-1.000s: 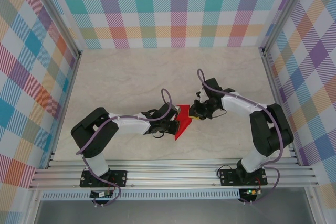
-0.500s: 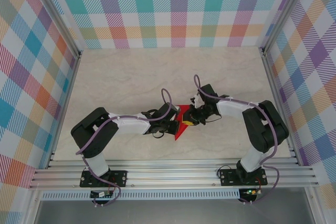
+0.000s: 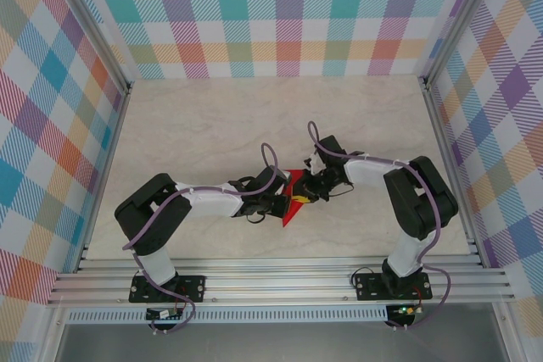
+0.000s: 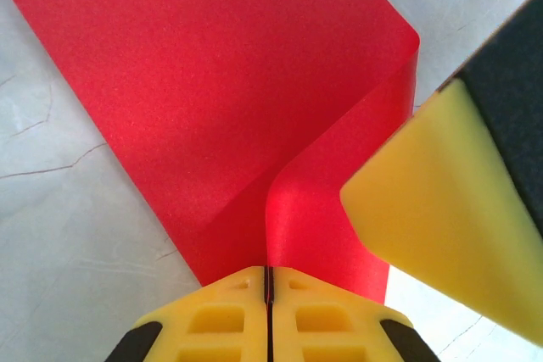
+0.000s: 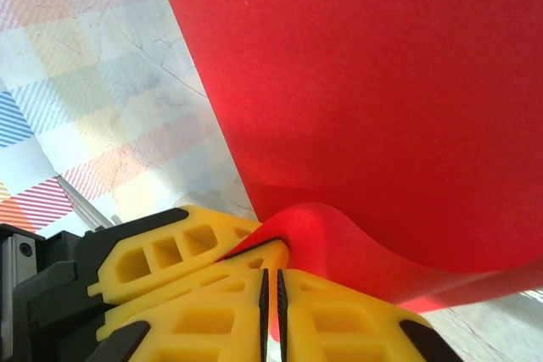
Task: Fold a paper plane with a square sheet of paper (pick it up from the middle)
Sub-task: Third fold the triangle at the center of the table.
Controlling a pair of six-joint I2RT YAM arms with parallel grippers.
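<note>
The left gripper [image 4: 269,292] pinches the paper plane [image 3: 291,202] on its left; the right gripper [image 5: 270,292] is slightly open at its right; its long line runs between them.

Two robot arms meet at mid-table, only the left jaws pressed tight.

The white-and-black left arm [image 3: 199,201] reaches low to the right, its yellow-fingered left gripper [image 3: 282,203] pinched flat on the folded red paper plane [image 3: 288,211]. The matching right arm [image 3: 382,167] bends leftward from a raised elbow, its yellow-fingered right gripper [image 3: 308,195] slightly open at the same paper, just beside the left's fingers.
</note>
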